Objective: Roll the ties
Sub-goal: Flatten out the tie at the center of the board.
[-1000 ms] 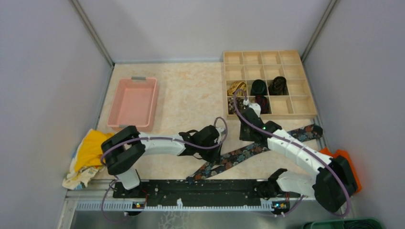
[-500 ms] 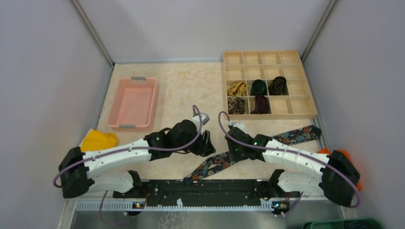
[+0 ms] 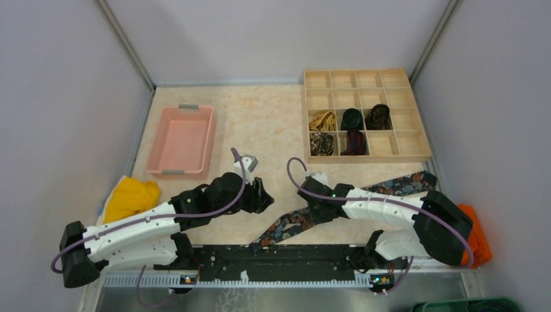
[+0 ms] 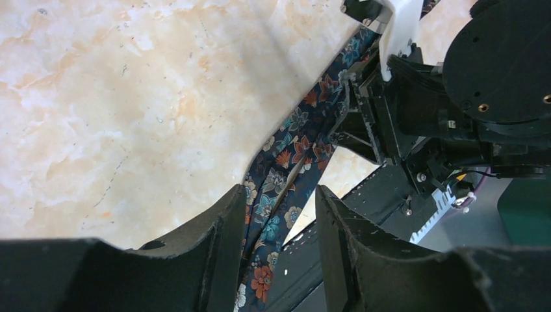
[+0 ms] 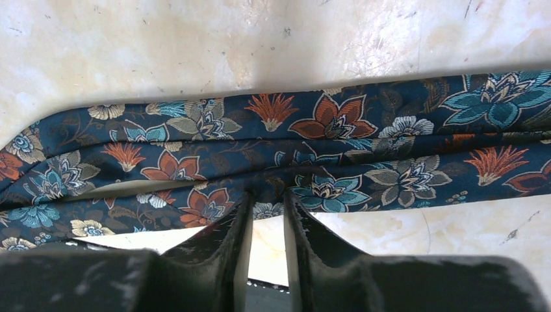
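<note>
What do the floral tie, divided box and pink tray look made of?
The floral tie: woven fabric, slight sheen, soft folds; perhaps silk or polyester. The divided box: pale bare wood, thin slats. The pink tray: smooth moulded plastic, probably.

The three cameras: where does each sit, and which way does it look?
Top external: above, behind the robot, looking down on left arm, right arm and floral tie.
Left wrist: on its arm, facing past the left gripper to the right arm.
Right wrist: straight down past the right gripper.
All three share the tie.
</note>
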Available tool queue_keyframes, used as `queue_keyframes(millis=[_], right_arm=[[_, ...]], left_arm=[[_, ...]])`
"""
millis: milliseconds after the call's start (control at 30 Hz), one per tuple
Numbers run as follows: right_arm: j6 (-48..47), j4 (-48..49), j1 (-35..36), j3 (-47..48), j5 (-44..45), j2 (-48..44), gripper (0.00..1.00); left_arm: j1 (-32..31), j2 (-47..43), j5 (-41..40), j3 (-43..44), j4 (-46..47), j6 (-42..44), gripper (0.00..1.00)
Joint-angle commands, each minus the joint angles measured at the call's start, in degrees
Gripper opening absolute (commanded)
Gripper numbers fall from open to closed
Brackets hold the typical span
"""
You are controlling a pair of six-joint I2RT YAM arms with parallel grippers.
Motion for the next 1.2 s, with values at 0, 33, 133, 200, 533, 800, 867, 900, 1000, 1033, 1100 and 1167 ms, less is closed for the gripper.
queue_keyframes(millis=[0, 33, 133, 200, 533, 800, 867, 900, 1000, 1033, 1100, 1167], right_arm=[[2.78, 1.14, 0.9, -1.92, 0.41, 4.08, 0.17], [3.14, 1.03, 0.9, -2.06, 0.61, 4.48, 0.1], [3.76, 0.53, 1.02, -1.84, 1.05, 4.48, 0.0], [4.03, -0.5, 1.21, -1.14, 1.81, 3.16, 0.0], [3.37, -8.45, 1.39, 6.83, 5.98, -4.8, 0.0], [1.87, -8.53, 1.45, 10.45, 6.91, -4.48, 0.0], [1.42, -8.27, 1.43, 11.5, 7.47, -2.6, 0.0], [1.1, -8.4, 1.42, 12.15, 7.98, -1.45, 0.0], [0.5, -7.26, 1.43, 12.79, 8.73, 1.11, 0.0], [0.24, -6.73, 1.37, 12.9, 8.72, 2.28, 0.0], [-0.11, -6.04, 1.3, 13.06, 8.59, 4.06, 0.0], [-0.29, -5.14, 1.34, 12.93, 8.59, 5.37, 0.0]], left_arm=[[-0.11, -0.39, -1.57, -1.2, -1.08, -0.87, 0.5], [-0.07, -0.33, -1.47, -1.33, -0.94, -1.0, 0.5], [-0.06, -0.33, -1.21, -1.61, -0.97, -1.02, 0.49], [-0.06, -0.47, -1.26, -1.61, -0.93, -0.85, 0.49], [-0.08, -1.1, -2.0, -0.89, -1.25, -0.03, 0.49], [-0.07, -1.97, -2.93, -0.72, -2.22, 0.41, 0.49], [-0.06, -2.23, -3.1, -0.6, -2.48, 0.54, 0.49], [-0.06, -2.29, -3.17, -0.58, -2.62, 0.54, 0.49], [-0.11, -2.68, -3.61, -0.71, -3.15, 0.65, 0.49], [-0.09, -2.82, -3.61, -0.83, -3.23, 0.65, 0.49], [-0.11, -2.98, -3.69, -1.01, -3.33, 0.74, 0.49], [-0.15, -3.13, -3.53, -1.2, -3.34, 0.77, 0.49]])
